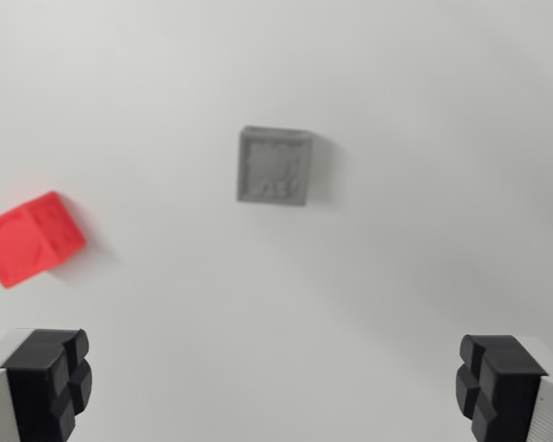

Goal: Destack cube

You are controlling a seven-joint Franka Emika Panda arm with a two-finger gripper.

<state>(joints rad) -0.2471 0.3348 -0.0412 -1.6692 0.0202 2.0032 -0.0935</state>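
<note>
A grey cube sits alone on the white surface, a little above the middle of the wrist view, with its embossed top face toward the camera. A red cube rests on the surface at the wrist view's left edge, well apart from the grey one. My gripper hangs above the surface, below both cubes in the picture. Its two black fingertips stand far apart at the lower corners, and nothing is between them. Neither cube touches the gripper.
The cubes lie on a plain white surface that fills the whole view. No edges, containers or other objects show.
</note>
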